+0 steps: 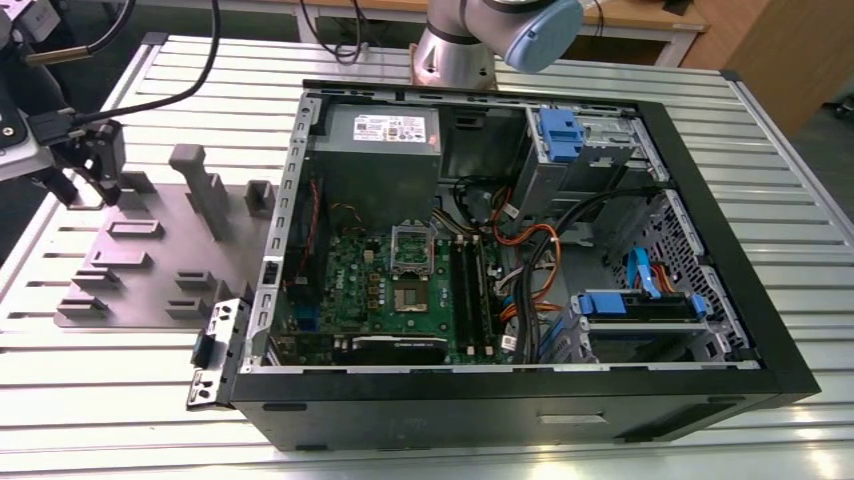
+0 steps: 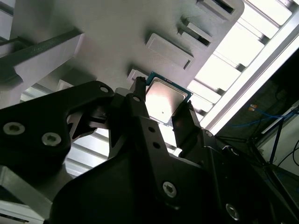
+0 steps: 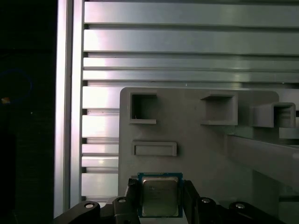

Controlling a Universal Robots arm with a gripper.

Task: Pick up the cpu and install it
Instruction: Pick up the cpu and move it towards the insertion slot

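PICKING UP: My claw (image 2: 163,99) hangs over the grey fixture plate (image 1: 147,270) on the slatted metal counter (image 1: 534,60). It is narrowed until its two black fingers (image 2: 142,116) press on opposite edges of the cpu (image 3: 160,196). Both wrist views show the chip square between the tips with its silvery top facing up and no gap I can make out on either side, so I judge the grip made. I cannot tell whether the chip has left the plate or rests on its holder. The plate's other pockets and posts stand near the chip, none of them touching it.

The open computer case (image 1: 534,400) lies just beside the plate, toward the exterior view's right of it. The green motherboard (image 1: 387,290) lies flat inside, well apart from the plate's corner where I hold the chip. As I read it, the step in hand is the pick-up, and the install has not begun.

The move away from the plate calls for a straight lift that keeps the chip level. My hold is on its thin edges alone, so any tilt or knock against the plate's raised posts could shift it between my fingers.
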